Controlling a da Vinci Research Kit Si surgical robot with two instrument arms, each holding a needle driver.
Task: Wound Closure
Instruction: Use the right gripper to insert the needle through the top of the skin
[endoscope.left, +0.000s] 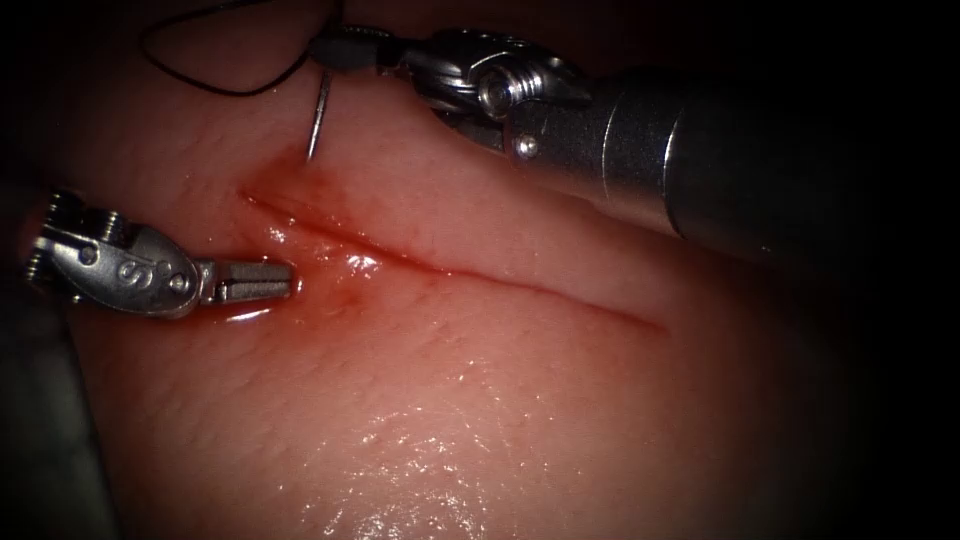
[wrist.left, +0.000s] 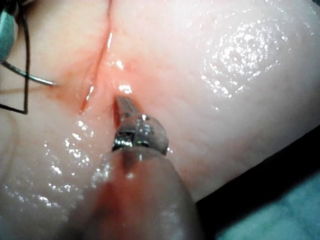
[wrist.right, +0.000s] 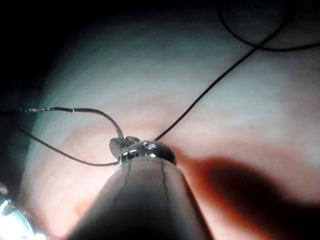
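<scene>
Gripping needle (endoscope.left: 318, 118) above tissue (endoscope.left: 520, 400), right tool (endoscope.left: 335, 50), left tool (endoscope.left: 262, 280) marked "S", empty

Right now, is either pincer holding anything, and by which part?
The right pincer grips the needle near its thread end, its point at the tissue above the cut. The left pincer holds nothing.

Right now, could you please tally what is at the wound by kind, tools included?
Tools: 2, the left tool shut on nothing and the right tool shut on the needle's upper end.
Needle: 1, its tip at the tissue above the cut.
Thread: 1.
Total: 4.
</scene>
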